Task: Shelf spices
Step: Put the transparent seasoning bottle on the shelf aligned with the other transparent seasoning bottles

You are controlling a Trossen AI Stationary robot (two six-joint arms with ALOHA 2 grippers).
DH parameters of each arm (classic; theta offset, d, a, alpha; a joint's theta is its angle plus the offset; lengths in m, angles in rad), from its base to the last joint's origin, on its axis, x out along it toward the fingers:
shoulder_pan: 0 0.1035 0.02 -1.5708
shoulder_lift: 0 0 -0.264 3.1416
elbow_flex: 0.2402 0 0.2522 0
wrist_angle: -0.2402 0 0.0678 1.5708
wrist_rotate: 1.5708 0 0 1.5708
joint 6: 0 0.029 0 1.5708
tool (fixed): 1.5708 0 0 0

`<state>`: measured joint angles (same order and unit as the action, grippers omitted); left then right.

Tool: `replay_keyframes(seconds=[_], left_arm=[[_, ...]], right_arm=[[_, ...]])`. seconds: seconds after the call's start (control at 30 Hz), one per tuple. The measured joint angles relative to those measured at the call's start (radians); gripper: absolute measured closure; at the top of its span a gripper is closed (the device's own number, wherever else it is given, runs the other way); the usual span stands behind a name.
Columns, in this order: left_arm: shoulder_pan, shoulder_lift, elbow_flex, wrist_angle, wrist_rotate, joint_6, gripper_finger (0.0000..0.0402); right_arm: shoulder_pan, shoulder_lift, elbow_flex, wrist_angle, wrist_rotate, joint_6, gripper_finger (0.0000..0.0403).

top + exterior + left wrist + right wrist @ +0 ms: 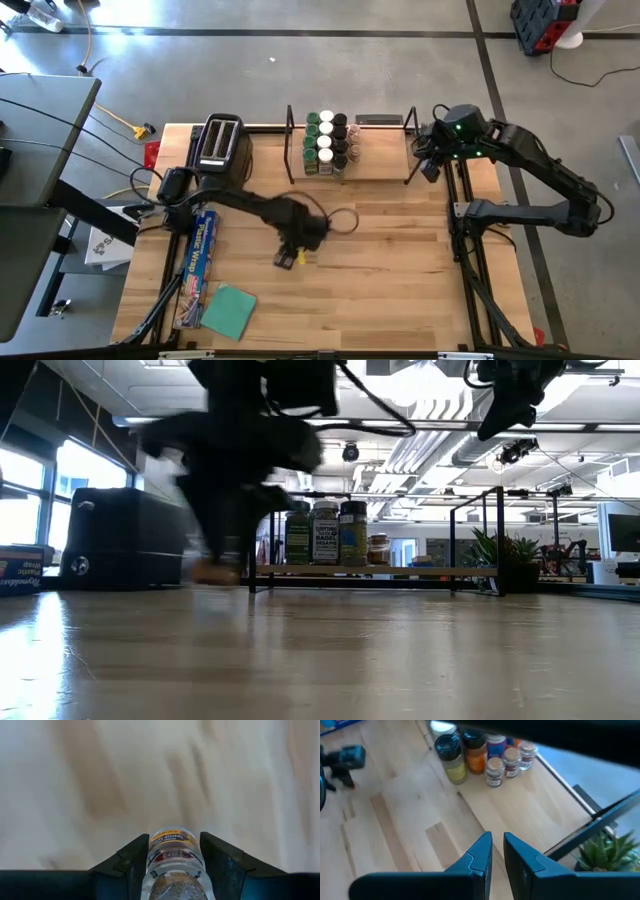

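**Clear saffron jar clamped over pale plank surface**

The left end effector (172, 865) grips a small cylindrical jar (172, 862) of clear plastic or glass between its two dark, wedge-shaped fingers (131, 862); a yellow label band reading "Spanish" wraps the jar. In the high view this end effector (290, 256) sits just below the middle of the surface (400, 260), a light wood top of long glued planks with visible grain.

The shelf (350, 165), a low light-wood rack with thin black metal end frames, stands at 12 o'clock on the surface. The remaining spices (328, 142) cluster at its left part: upright cylinders with round green, white and black tops.

A boxy black-and-silver toaster (218, 142) stands at 11 o'clock, a plastic wrap box (197, 265) and a teal cloth (230, 311) at 8 o'clock.

The right end effector (497, 852) hangs above the shelf's right end, fingers nearly together and empty, near a spiky green potted plant (610, 852).
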<state>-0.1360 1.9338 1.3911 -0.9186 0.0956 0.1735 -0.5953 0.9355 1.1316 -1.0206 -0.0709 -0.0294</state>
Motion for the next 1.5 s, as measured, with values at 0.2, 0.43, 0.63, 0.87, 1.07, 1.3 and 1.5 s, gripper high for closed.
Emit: replay_keyframes(seconds=[0.2,0.43,0.63,0.87,1.07,1.3,1.5], left_arm=[[0.089,0.031,0.000,0.347,0.026,-0.143,0.0241],[0.153,0.058,0.000,0.584,0.005,-0.280,0.0244],[0.155,0.081,0.000,0.698,-0.040,-0.304,0.0244],[0.149,0.083,0.000,0.725,-0.124,-0.356,0.0235],[0.155,0.083,0.000,0.782,-0.142,-0.365,0.0194],[0.171,0.020,0.161,0.580,-0.128,-0.415,0.0163],[0.145,-0.088,0.367,0.260,-0.252,-0.431,0.0170]], right_arm=[[0.000,-0.014,0.000,0.000,0.019,0.065,0.0362],[0.000,-0.014,0.000,0.001,0.019,0.122,0.0362],[0.000,-0.014,-0.001,0.001,0.019,0.164,0.0362],[0.000,-0.013,-0.001,0.001,0.019,0.164,0.0362],[0.000,-0.013,-0.001,0.001,0.019,0.163,0.0362],[0.010,-0.013,-0.001,0.001,-0.129,0.114,0.0362],[0.072,0.003,-0.001,0.015,-0.217,0.073,0.0362]])
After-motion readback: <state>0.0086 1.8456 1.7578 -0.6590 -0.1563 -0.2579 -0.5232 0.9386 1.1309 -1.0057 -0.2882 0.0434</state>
